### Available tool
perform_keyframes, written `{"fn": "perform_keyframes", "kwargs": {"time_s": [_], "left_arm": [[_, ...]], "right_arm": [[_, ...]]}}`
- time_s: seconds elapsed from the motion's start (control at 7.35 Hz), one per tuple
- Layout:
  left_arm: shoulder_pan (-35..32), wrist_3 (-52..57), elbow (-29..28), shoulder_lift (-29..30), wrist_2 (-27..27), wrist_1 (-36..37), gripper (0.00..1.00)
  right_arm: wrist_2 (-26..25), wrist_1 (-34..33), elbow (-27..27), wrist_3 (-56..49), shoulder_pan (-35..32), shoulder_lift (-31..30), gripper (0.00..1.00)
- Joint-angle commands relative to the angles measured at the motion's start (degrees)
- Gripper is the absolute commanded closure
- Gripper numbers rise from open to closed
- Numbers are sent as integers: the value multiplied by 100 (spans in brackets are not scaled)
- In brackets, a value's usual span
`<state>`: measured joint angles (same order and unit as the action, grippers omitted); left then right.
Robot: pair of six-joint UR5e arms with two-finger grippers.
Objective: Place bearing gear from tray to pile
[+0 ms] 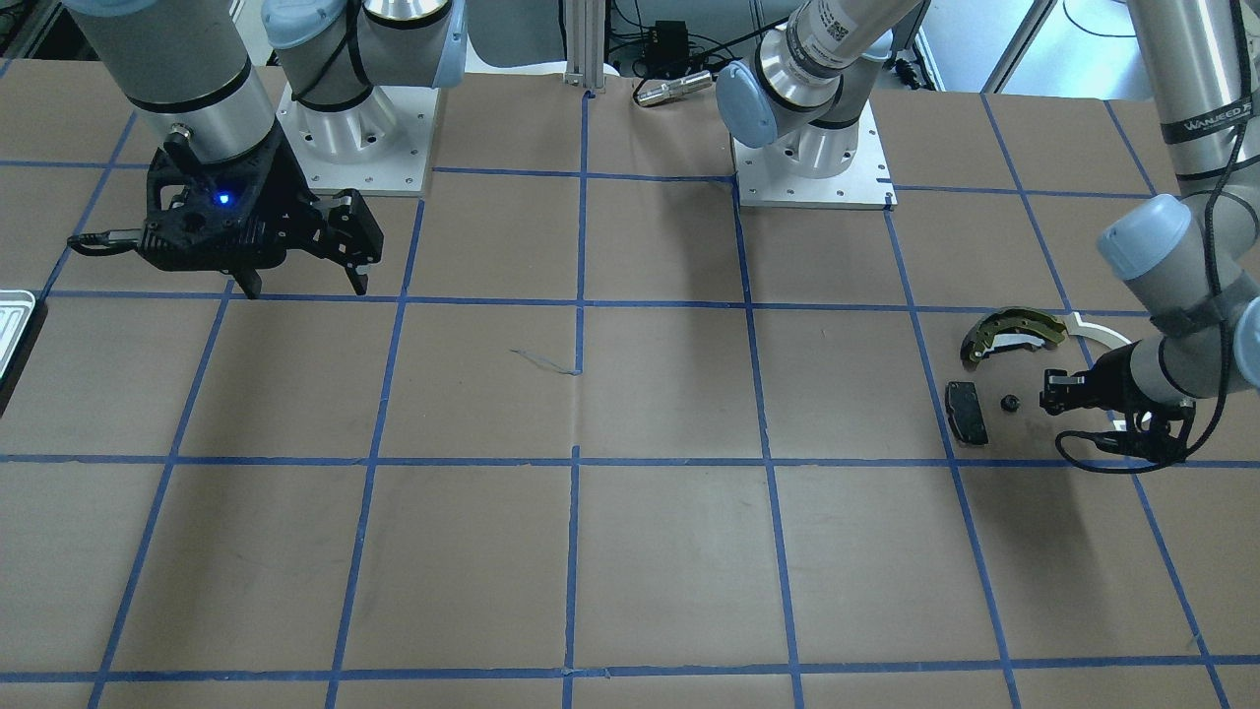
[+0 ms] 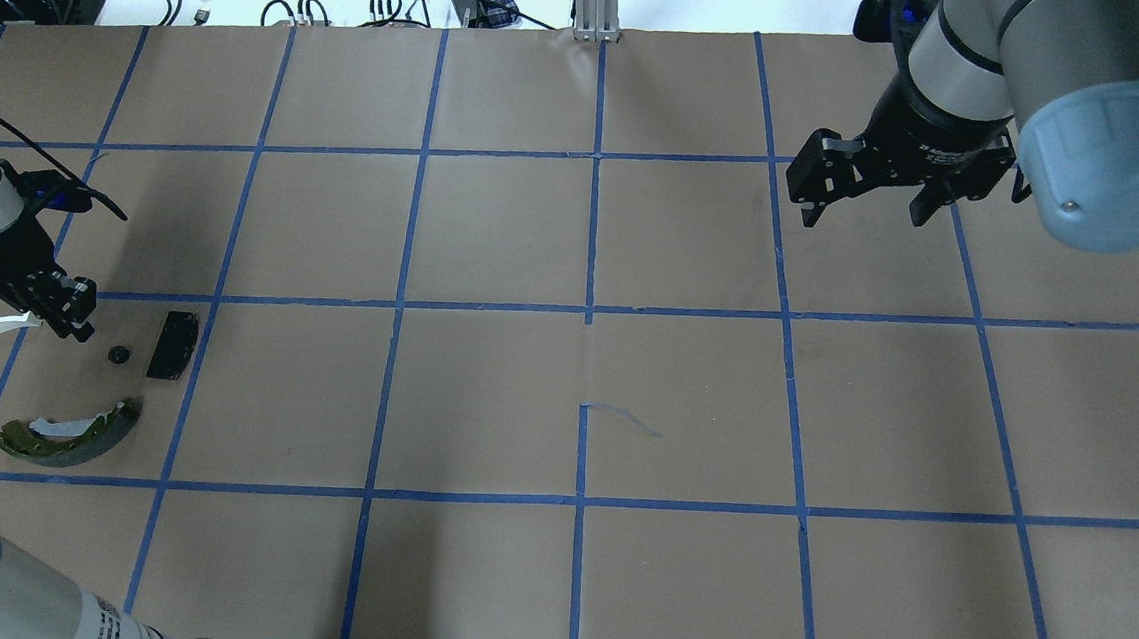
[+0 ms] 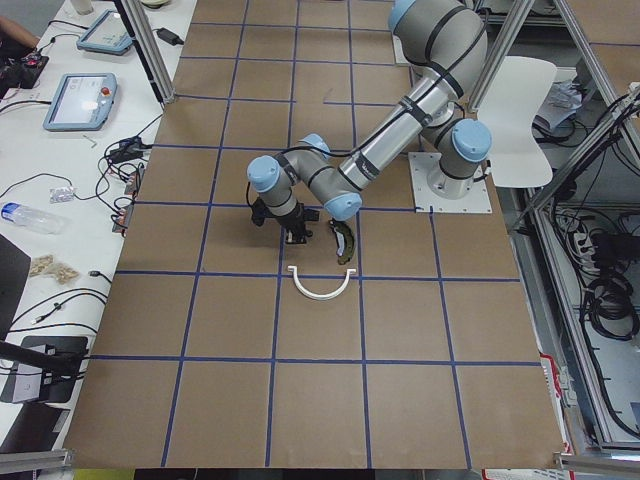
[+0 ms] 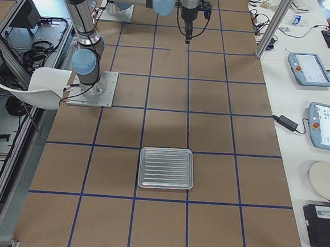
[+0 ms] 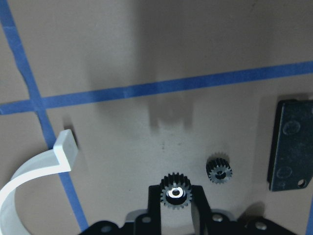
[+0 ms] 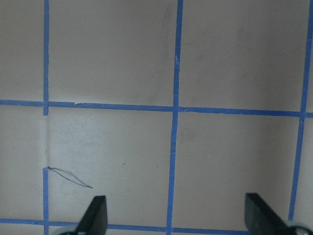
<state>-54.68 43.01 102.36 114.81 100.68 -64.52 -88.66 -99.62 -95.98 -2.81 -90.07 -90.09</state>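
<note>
Pinched between the narrow jaws of the left gripper (image 5: 176, 197), in the left wrist view, was a small black toothed bearing gear (image 5: 176, 191) with a pale centre. As far as I could tell it hung just above the brown paper-covered table (image 1: 630, 394). A second gear of the same kind (image 5: 218, 170) lay on the paper just beside it. That spot was inside the pile (image 2: 172, 344), between a flat black rectangular pad (image 5: 291, 144) and a white curved plastic arc (image 5: 34, 171), with an olive-gold curved brake shoe (image 1: 1014, 333) close by. Well away at the far end sat the shallow silvery ridged metal tray (image 4: 166, 169), looking bare, and the right gripper (image 2: 863, 212) hovered over open table with its jaws wide and nothing in them. To my eye the carry was all but done and only the letting-go remained. My worry was that release: a round gear let fall on its rim could roll out of the group. It might also cling to one finger and get dragged off as the arm rose. Coming down carelessly could nudge the loose gear next to it, since the two sat so near each other.
</note>
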Motion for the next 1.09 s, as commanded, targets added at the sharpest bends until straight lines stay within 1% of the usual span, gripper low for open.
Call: {"fn": "perform_keyframes", "kwargs": {"time_s": [0.0,0.68,0.82,0.95], "left_arm": [[1,32,344,6,13,483,100],[10,59,390,-20,22,459,100],[27,59,416,-37,22,441,86],[71,59,468,-64,39,449,57]], "right_arm": [[-2,4,0,0,7,0,0],[-2,13,0,0,7,0,0],[-2,13,0,0,7,0,0],[7,13,0,0,7,0,0]]}}
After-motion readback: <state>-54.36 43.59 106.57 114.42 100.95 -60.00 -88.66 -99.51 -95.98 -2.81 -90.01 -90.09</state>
